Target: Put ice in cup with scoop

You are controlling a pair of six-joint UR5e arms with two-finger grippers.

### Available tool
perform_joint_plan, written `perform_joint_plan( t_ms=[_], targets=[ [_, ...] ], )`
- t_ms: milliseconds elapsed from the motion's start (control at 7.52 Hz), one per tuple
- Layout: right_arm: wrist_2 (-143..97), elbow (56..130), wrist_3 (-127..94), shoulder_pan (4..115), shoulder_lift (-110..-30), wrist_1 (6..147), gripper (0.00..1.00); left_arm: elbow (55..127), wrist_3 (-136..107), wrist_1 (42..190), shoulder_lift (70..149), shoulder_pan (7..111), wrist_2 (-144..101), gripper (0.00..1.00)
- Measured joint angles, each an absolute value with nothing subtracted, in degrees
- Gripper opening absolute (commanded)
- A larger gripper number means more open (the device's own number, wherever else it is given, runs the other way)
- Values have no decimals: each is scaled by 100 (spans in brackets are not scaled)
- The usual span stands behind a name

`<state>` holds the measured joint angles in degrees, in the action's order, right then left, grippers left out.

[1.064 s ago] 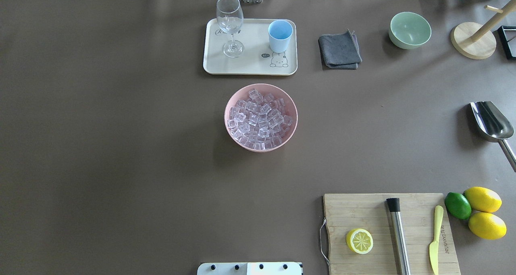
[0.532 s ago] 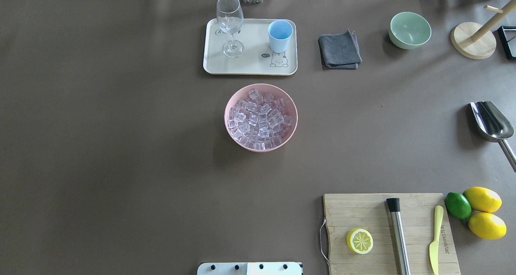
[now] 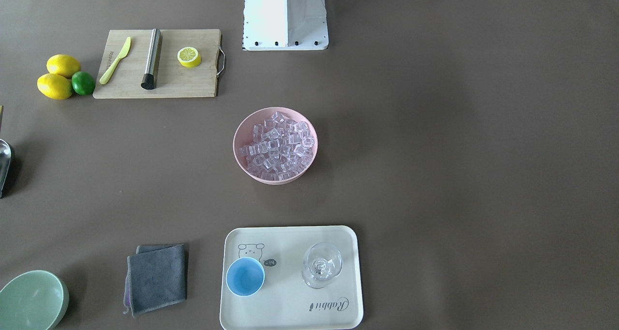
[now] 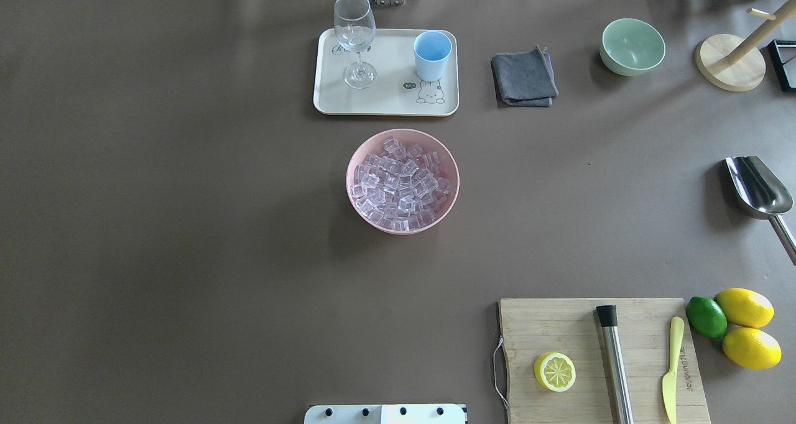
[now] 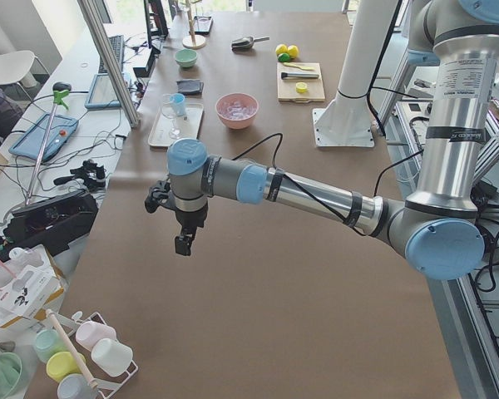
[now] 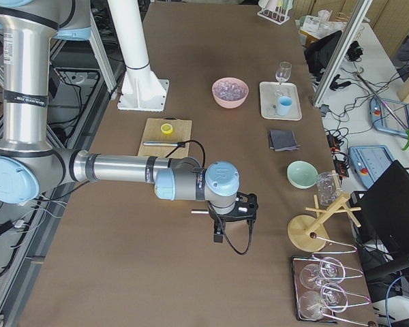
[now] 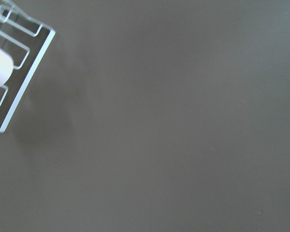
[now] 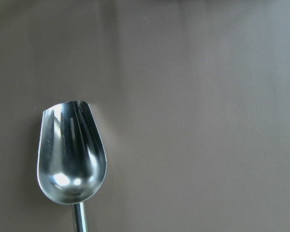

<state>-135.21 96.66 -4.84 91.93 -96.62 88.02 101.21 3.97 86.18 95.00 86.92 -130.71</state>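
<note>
"Fingers apart or together?"

"I couldn't tell for the left fingers (image 5: 183, 243) or right fingers (image 6: 218, 231). The scoop (image 8: 71, 154) lay well apart from the pink bowl (image 4: 348, 181). Its slim handle might have slipped my grasp."

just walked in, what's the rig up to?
Nothing is picked up yet. The right gripper hangs above the scoop, which lies untouched on the table. The ice sits in the pink bowl mid-table. The blue cup stands empty on the tray beside a wine glass. The left gripper hangs over the table's other end. Whether either is open can't be told.
</note>
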Motion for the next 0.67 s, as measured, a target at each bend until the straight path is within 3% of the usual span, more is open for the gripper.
perform_joint_plan(
  t_ms=[399,665],
  targets=[
    [-13517,9704,-508,9192,-9673,8802,100,10511,510,8669,10264,7499,-13242,98],
    [-13516,9708,-521,9193,-9689,8802,99,10485,525,9103,10360,6922,-13183,99]
  ],
)
